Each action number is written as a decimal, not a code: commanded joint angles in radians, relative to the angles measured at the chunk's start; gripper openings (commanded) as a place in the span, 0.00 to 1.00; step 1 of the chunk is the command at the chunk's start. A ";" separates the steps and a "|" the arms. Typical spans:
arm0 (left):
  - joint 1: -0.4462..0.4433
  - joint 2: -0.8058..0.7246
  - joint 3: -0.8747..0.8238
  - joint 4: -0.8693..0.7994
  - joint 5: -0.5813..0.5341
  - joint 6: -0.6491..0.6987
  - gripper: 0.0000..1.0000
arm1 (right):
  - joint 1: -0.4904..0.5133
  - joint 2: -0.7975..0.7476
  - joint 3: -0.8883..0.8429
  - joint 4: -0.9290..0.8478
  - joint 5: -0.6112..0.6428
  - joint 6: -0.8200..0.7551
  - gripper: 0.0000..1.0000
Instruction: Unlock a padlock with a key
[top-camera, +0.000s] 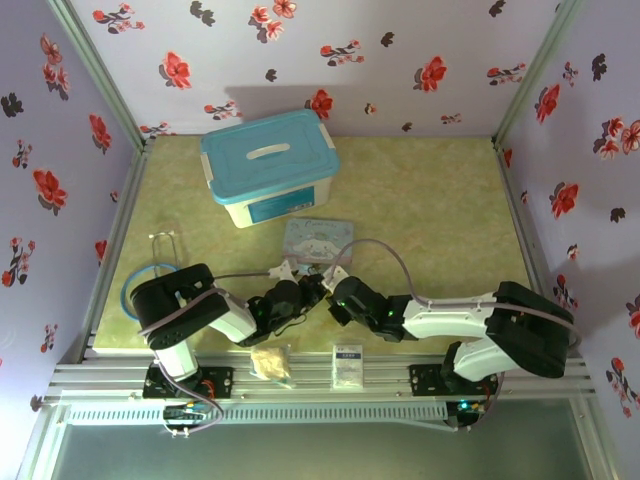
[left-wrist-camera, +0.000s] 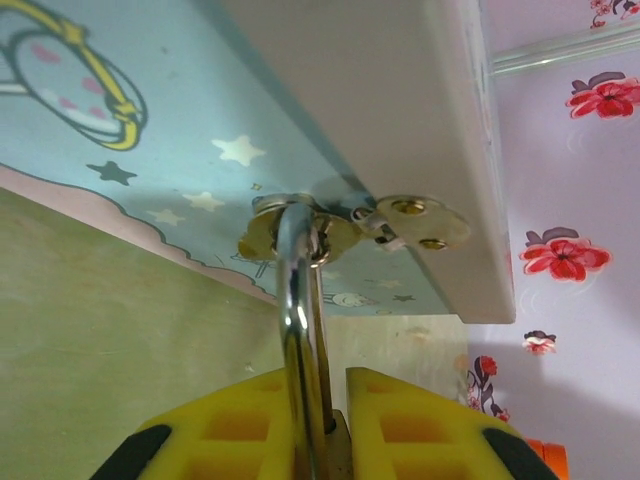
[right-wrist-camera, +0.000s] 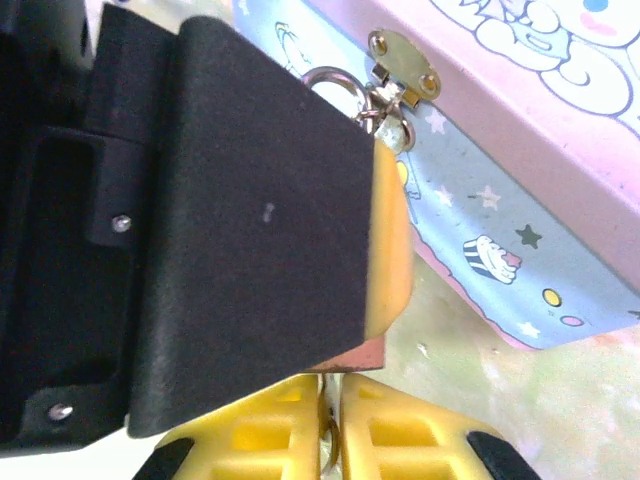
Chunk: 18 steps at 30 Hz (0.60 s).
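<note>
Padlock (left-wrist-camera: 300, 330) hangs at the front of the cartoon tin (top-camera: 318, 240), its silver shackle threaded through the hasp (left-wrist-camera: 415, 220), so by the look of it not yet unlocked. Left gripper (left-wrist-camera: 322, 400) is clamped narrow on the padlock body, shackle rising between its yellow fingers. Right gripper (right-wrist-camera: 330, 400) sits just beside it, jaws drawn almost together on a thin sliver of metal, probably the key (right-wrist-camera: 328, 440). Keyhole hidden. Judgement: both parts gripped and brought together, the key inserted; turning it and freeing the shackle remain.
</note>
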 joint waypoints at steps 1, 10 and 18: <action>-0.012 -0.039 0.024 0.063 0.044 0.013 0.00 | -0.032 -0.033 -0.041 0.125 -0.076 0.062 0.10; -0.002 -0.072 -0.014 0.047 0.020 0.010 0.00 | -0.112 -0.126 -0.090 0.103 -0.167 0.150 0.32; 0.023 -0.209 0.035 -0.316 0.041 0.090 0.00 | -0.116 -0.209 -0.058 -0.034 -0.035 0.205 0.46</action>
